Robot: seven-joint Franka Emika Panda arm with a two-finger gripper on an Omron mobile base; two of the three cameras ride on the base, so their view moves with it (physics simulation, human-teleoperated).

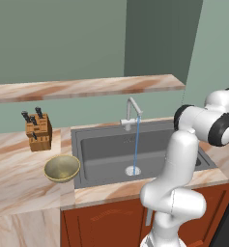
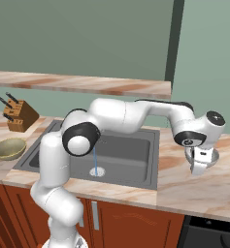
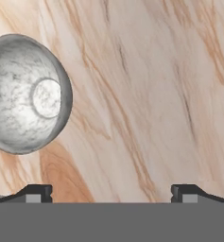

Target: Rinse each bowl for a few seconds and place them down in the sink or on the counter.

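1. The counter (image 2: pixel 184 189) is a broad, smooth pink-beige slab with brown veins; it carries a bowl on either side of the basin.
2. The sink (image 1: pixel 99 159) is a dark grey, matte rectangle with a thin stream of water falling from the slim silver faucet (image 1: pixel 131 112) onto the pale round drain.
3. The grey bowl (image 3: pixel 23 97), marbled and glossy with a pale flat centre, sits on the counter right of the sink, off to one side of the wide-apart, empty gripper (image 3: pixel 111 194). To grasp it well, I would shift sideways until one finger drops inside the thin rim.
4. The olive-gold bowl (image 1: pixel 62 168), shiny inside, waits left of the sink.
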